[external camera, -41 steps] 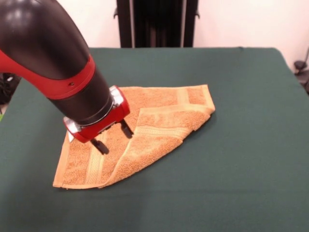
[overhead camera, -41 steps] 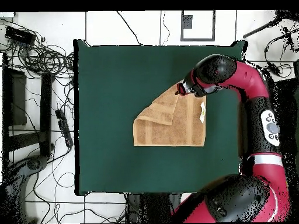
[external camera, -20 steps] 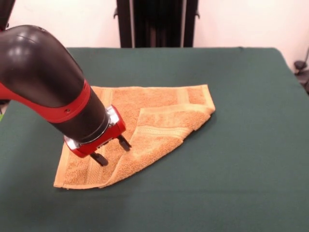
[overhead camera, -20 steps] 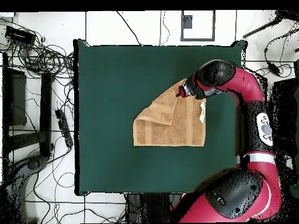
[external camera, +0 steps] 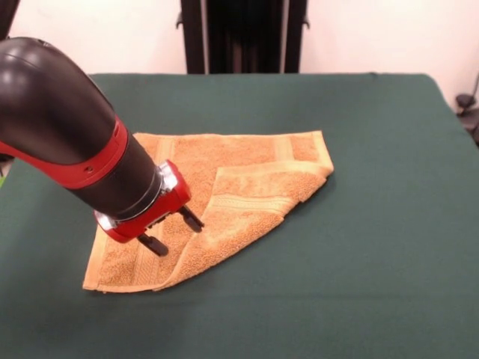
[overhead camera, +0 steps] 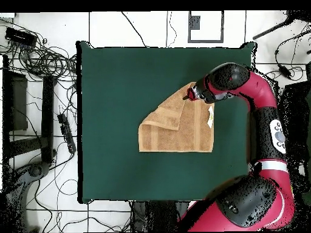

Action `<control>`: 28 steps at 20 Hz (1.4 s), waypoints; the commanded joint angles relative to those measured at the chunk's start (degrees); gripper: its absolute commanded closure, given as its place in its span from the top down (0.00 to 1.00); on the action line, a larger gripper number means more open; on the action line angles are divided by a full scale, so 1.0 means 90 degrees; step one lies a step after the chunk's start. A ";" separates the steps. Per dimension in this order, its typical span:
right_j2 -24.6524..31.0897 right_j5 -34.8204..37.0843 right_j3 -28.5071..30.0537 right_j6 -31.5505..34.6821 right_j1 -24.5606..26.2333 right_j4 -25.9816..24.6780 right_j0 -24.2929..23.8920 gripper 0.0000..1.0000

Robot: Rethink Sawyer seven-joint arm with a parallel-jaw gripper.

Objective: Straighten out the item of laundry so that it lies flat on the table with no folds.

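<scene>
My pincer [external camera: 171,232] hangs just above the towel [external camera: 247,187], its two black fingers spread, pinching nothing. The towel lies on the green table [external camera: 374,224], a little toward the arm's side of the table's middle. One corner is folded over the towel's middle, so the towel makes a rough triangle with a diagonal fold edge. My fingers stand at the end of that fold edge. I judge the terry cloth light and soft; it will sag and drag, not slide stiffly. The best hold, I think, is the folded-over corner near the towel's centre, pinching only the top layer.
</scene>
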 commanded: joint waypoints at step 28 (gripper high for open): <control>0.0304 0.0038 -0.0070 -0.1868 0.0227 -0.0336 0.0418 1.00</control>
